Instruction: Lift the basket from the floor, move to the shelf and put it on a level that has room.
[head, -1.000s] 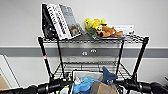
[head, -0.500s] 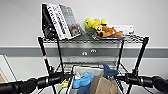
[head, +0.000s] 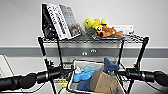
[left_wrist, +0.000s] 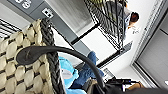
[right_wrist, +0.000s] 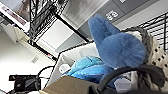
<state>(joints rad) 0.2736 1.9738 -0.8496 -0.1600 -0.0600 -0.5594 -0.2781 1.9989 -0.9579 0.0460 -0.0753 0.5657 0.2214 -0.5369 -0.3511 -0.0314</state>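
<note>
Basket, heaped with blue plush and a cardboard box, hangs between both arms at the shelf's front edge, their jaws' grip unreadable; placement is underway, and next it needs sliding level onto the second tier.

Top tier of the tall black wire shelf is crowded: leaning books at one end, yellow and brown plush toys beside them. The open gap betw. that tier and the beige woven basket w/ blue plush and brown cardboard box is free. Black corner posts bound it each side.
</note>
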